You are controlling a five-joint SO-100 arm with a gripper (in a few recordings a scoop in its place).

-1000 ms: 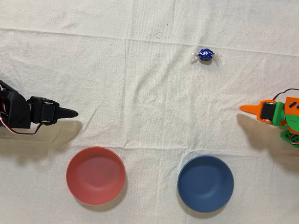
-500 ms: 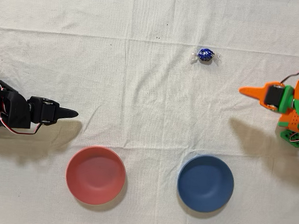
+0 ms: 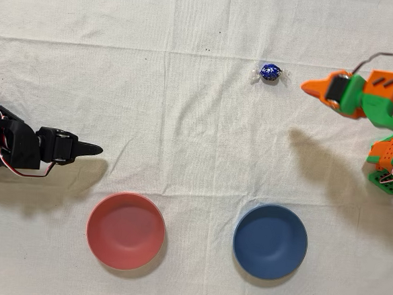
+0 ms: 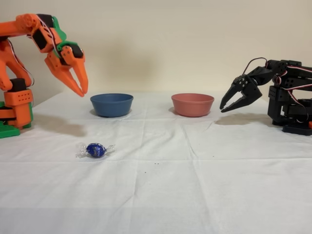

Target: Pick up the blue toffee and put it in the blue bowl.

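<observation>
At the upper right of the overhead view, the gripper (image 3: 311, 87) is seen with its two fingers nearly together, only a thin gap between the tips, and nothing is held in it. In the fixed view the gripper (image 4: 83, 90) is raised above the cloth at the upper left, tips pointed down. The blue toffee (image 3: 270, 73) lies on the white cloth (image 3: 187, 86) just left of the tips, its long axis set left to right, twisted ends out to each side. No writing can be read on the foil. The blue bowl (image 3: 270, 242) sits at the lower right, beside a pink bowl (image 3: 125, 230). A black arm (image 3: 28, 148) is idle. Compared with a second ago, the gripper has been moved up the picture and nearer the toffee.
</observation>
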